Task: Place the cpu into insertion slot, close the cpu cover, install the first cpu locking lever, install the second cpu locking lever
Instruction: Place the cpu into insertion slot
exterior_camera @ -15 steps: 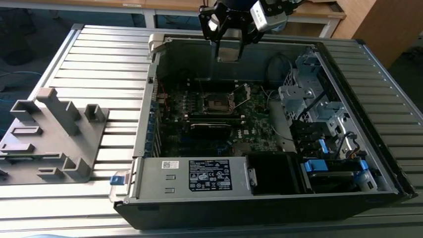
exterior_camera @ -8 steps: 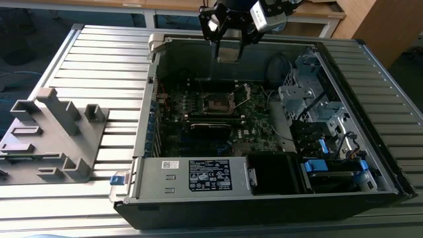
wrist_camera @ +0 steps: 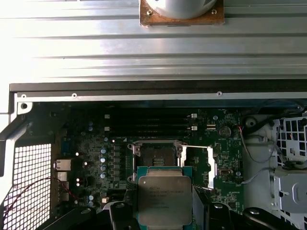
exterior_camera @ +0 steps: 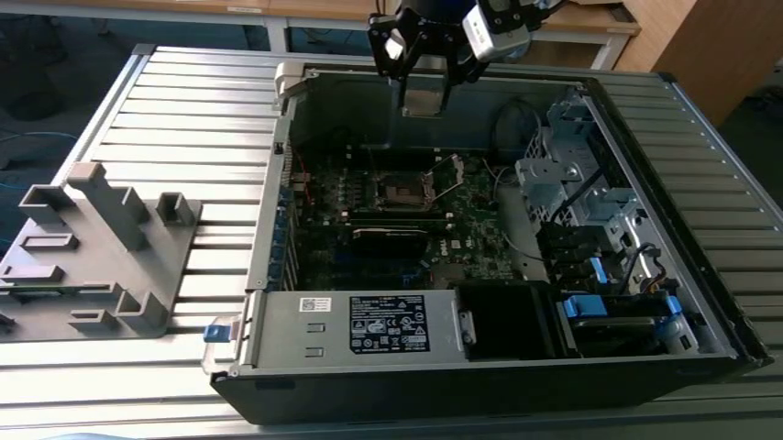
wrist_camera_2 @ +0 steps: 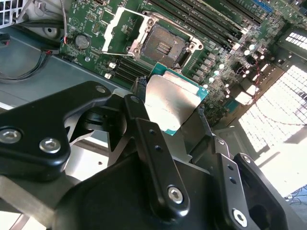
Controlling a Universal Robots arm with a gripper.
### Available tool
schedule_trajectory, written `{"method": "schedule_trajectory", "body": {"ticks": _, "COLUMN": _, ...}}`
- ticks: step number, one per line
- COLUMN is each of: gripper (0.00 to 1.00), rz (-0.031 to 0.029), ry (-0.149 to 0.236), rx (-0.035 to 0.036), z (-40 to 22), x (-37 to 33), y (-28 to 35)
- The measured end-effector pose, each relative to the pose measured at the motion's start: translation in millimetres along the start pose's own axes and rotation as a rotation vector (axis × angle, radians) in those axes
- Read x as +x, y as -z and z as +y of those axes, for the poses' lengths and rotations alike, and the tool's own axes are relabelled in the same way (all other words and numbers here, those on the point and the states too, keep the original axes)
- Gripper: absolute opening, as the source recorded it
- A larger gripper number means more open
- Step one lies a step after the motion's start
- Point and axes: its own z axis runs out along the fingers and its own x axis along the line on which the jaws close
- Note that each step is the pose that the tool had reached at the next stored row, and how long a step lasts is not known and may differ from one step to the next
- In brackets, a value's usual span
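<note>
A: What of the surface and room, in the exterior view?
B: A ribbed silvery metal table (exterior_camera: 159, 101) carries an open black tower computer case (exterior_camera: 490, 394) laid on its side, its green motherboard (exterior_camera: 471, 229) facing up. A grey plastic stepped fixture (exterior_camera: 98, 247) sits at the exterior view's left, apart from the case. Pale wooden furniture (exterior_camera: 698, 46) stands behind.
A: And the arm there?
B: The black two-fingered gripper (exterior_camera: 424, 90) hangs over the case's far side, closed on the flat square silvery-topped cpu (exterior_camera: 423, 103). The small square black-rimmed insertion slot (exterior_camera: 401, 191) lies on the board, uncovered, well apart from the cpu.
A: The second wrist view?
B: Black fingers (wrist_camera_2: 144, 129) pinch the cpu by two opposite edges; its green border shows. Beyond, the thin silvery square cpu cover (wrist_camera_2: 122, 26) stands swung open beside the insertion slot.
A: The first wrist view?
B: The cpu hangs before the insertion slot, the cpu cover folded out just beside it. Past the case wall, sunlit table ribs run to a brown square plate (wrist_camera: 181, 21).
</note>
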Motion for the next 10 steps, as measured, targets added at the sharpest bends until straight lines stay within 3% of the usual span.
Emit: {"method": "schedule_trajectory", "body": {"ticks": 10, "gripper": 0.54, "rz": 0.0, "ry": 0.0, "rx": 0.0, "z": -0.2, "x": 0.0, "y": -1.7}}
